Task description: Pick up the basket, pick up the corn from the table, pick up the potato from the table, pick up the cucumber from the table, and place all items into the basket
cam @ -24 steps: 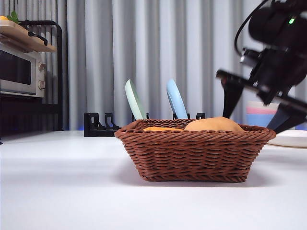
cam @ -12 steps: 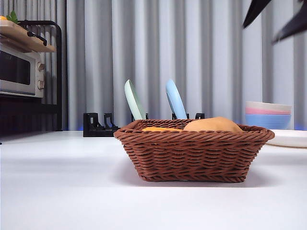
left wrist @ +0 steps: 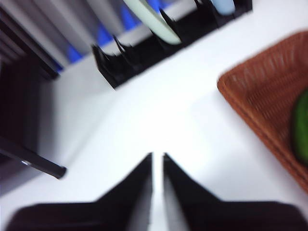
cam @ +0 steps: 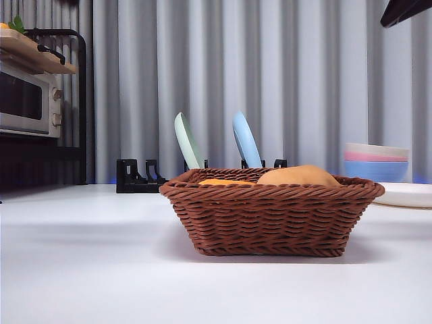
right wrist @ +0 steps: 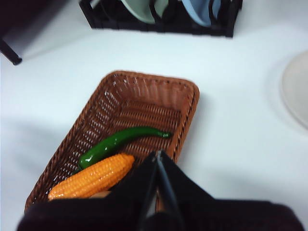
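Note:
The brown wicker basket [cam: 270, 216] stands on the white table [cam: 81, 270]. Inside it the tan potato [cam: 300, 175] rises above the rim, and a sliver of the orange corn [cam: 226, 181] shows beside it. From above, the right wrist view shows the basket [right wrist: 120, 96] holding the green cucumber [right wrist: 120, 143] and the corn [right wrist: 94, 177]; the potato is hidden there. My right gripper [right wrist: 158, 161] hangs high over the basket, shut and empty. To the basket's side my left gripper [left wrist: 158, 166] is shut over bare table, with a basket corner [left wrist: 269, 91] and the cucumber [left wrist: 302, 127] at the edge.
A black dish rack [cam: 138, 177] with a pale green plate [cam: 189, 142] and a blue plate [cam: 246, 140] stands behind the basket. Stacked bowls [cam: 376, 162] and a white plate [cam: 408, 196] sit at the right. A toaster oven [cam: 27, 101] is far left. A black arm tip [cam: 405, 10] shows top right.
The arm that hung at the basket's right side has risen out of the front view; only a black tip stays in the top right corner. The basket and its contents have not moved.

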Tool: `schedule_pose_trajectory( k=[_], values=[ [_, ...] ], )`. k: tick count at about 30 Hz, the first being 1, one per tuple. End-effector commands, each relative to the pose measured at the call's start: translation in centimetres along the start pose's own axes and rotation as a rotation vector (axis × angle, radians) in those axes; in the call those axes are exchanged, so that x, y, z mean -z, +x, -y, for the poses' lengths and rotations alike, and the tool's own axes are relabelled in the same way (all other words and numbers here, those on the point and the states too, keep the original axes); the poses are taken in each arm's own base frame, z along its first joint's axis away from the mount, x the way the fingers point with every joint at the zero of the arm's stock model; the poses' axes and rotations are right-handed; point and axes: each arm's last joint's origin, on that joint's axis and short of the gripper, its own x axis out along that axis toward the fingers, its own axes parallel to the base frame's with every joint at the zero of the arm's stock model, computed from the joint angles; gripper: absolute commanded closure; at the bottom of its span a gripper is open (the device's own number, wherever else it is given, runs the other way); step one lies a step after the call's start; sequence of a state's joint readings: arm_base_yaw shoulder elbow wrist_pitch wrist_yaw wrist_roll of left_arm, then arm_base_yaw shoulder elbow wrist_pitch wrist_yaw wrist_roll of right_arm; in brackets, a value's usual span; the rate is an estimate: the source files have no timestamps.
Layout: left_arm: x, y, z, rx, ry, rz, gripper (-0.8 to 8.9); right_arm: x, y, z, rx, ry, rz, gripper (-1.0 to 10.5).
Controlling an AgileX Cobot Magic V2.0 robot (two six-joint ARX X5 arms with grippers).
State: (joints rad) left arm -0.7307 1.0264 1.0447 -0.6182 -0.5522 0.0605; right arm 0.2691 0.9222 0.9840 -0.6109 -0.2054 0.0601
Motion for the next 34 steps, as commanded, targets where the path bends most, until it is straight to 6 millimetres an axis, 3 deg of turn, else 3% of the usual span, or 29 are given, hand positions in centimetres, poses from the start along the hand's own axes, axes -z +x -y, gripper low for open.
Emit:
schedule_pose_trajectory(
  k=[1, 8, 12, 17, 34],
  values=[
    [2.2, 0.4, 0.0, 0.001, -0.015, 0.017, 8.22, 1.7, -0.2, 0.1, 0.015, -0.022, 0.017, 9.6],
    [7.4, -0.6, -0.6, 0.050, -0.138, 0.077, 8.23, 5.8, -1.7, 0.1, 0.028, -0.004, 0.151, 9.6],
    [10.0, -2.3, -0.8, 0.187, -0.165, 0.164, 8.22, 7.6, -2.8, 0.0, 0.039, -0.007, 0.218, 9.6],
    [10.7, -4.0, -1.5, 0.275, -0.200, 0.225, 8.18, 7.7, -3.3, -0.1, 0.024, 0.112, 0.238, 9.5],
    [10.9, -4.3, -1.7, 0.264, -0.192, 0.231, 8.17, 7.8, -3.1, 0.0, 0.022, 0.142, 0.223, 9.5]
  ],
)
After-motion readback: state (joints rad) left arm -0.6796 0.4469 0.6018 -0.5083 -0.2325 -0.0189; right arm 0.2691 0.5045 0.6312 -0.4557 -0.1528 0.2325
